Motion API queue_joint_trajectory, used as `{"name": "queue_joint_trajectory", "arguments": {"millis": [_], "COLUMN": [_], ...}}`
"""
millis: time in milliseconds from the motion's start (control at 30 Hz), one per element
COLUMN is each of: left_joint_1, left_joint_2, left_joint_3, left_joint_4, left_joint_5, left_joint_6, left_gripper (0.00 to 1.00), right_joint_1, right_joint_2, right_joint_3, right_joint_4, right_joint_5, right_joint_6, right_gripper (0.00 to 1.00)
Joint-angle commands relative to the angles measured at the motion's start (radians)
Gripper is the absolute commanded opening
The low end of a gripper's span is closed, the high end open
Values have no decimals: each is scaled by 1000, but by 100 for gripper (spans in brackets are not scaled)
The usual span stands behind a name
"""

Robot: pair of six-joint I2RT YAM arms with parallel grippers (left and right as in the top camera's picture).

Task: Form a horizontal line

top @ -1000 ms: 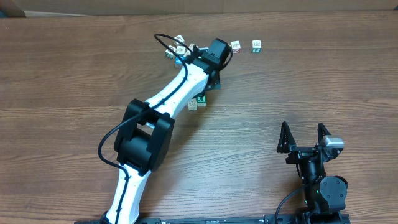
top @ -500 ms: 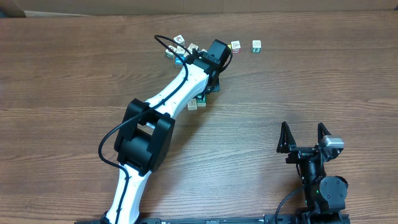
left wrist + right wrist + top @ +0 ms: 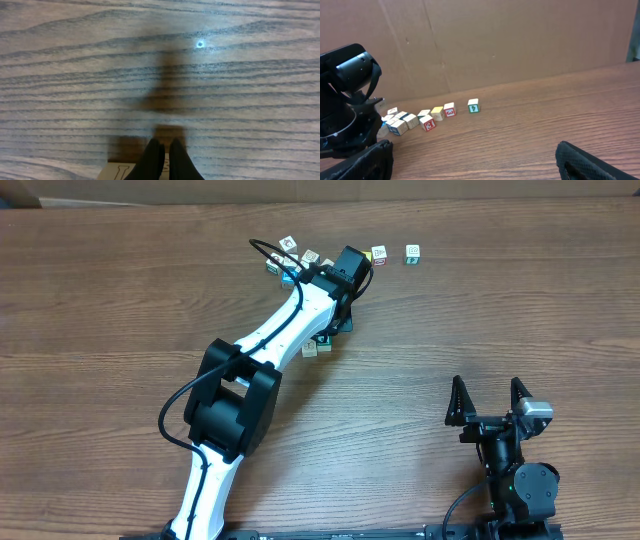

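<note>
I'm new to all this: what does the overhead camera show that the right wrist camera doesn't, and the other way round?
Only overhead: the full length of the white left arm, and the right gripper seen whole from above, jaws open.
Only right wrist: the upper part of the brown cardboard wall at the back, and the side faces of the small picture cubes.
Both: the brown wood-grain table, the white cube with a green picture standing apart at the row's end, and the left arm's black wrist.

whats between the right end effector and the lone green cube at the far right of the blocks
Only bare wooden table lies between the right end effector and the green cube, clearest in the overhead view.
</note>
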Motion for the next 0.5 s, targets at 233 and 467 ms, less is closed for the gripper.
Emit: {"name": "queue_joint_trajectory", "arguments": {"millis": [233, 467], "left_joint_1": [-10, -9], "left_joint_2": [-34, -34], "left_joint_3": [-16, -16], "left_joint_4": [-16, 11], "left_joint_5": [10, 9], "left_joint_6": [-14, -14], "left_gripper": [4, 4], "right_joint_1": [-3, -3], "right_joint_2": [-10, -10], "right_joint_3": [-14, -14], "right_joint_4": [4, 4], "right_joint_5": [-1, -1], "right_joint_6": [-5, -5], "right_gripper": [100, 100]}}
